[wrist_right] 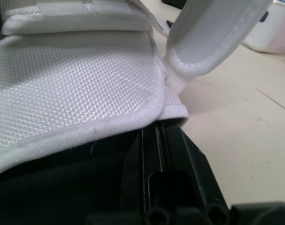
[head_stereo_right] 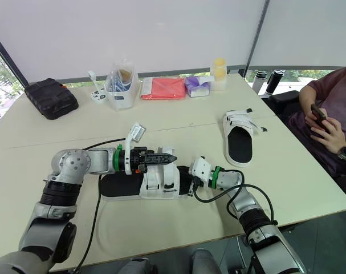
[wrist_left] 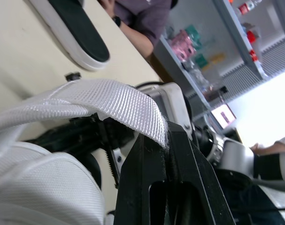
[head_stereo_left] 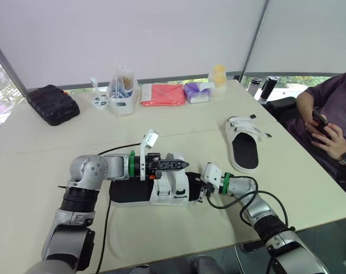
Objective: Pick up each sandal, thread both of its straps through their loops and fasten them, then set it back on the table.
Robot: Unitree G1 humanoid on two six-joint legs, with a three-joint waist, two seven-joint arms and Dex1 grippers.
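The near sandal (head_stereo_left: 161,193), white upper on a black sole, lies on the table (head_stereo_left: 58,165) in front of me. My left gripper (head_stereo_left: 183,165) hovers just above it, shut on the end of a white mesh strap (wrist_left: 114,101), which it holds lifted off the upper. My right gripper (head_stereo_left: 201,193) is at the sandal's right end, fingers pressed together with the tips tucked under the hem of the white upper (wrist_right: 86,79). A second sandal (head_stereo_left: 244,142), straps undone, lies farther right on the table.
Along the far edge sit a black bag (head_stereo_left: 53,104), a white tub with a plastic bag (head_stereo_left: 122,94), a red pouch (head_stereo_left: 163,94), a purple pack (head_stereo_left: 196,91) and a yellow bottle (head_stereo_left: 218,74). A person (head_stereo_left: 326,120) holding a phone sits at the right.
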